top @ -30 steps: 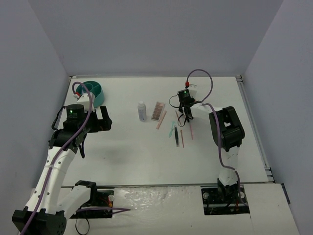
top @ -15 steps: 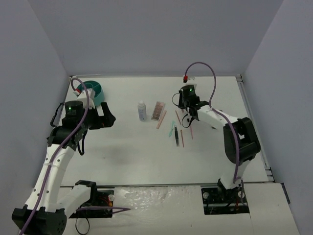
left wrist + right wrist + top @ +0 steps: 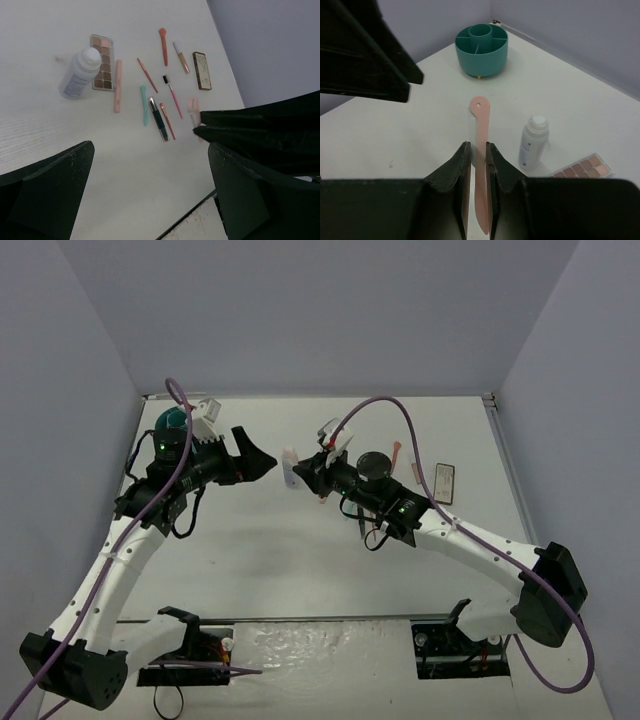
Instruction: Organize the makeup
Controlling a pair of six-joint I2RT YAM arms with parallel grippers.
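Observation:
My right gripper (image 3: 478,150) is shut on a flat pale-pink stick (image 3: 481,125) and holds it above the table, pointing at the round teal tub (image 3: 482,50). The white bottle (image 3: 533,142) and the pinkish-brown palette (image 3: 580,169) lie below it to the right. In the left wrist view the bottle (image 3: 79,73), palette (image 3: 102,62), a pink stick (image 3: 117,86), a teal stick (image 3: 144,105), a black stick (image 3: 159,119), brushes and the dark-framed compact (image 3: 202,70) lie on the table. My left gripper (image 3: 150,160) is open and empty, raised near the right gripper (image 3: 303,472).
The teal tub (image 3: 168,421) stands at the back left, partly hidden behind my left arm (image 3: 160,490). The compact (image 3: 446,482) lies behind my right forearm, which covers most of the sticks from above. Grey walls close in the table on three sides.
My right arm has swung left from the far side of the sticks, carrying the pink stick up over the bottle area. My left gripper has moved right, toward the middle.

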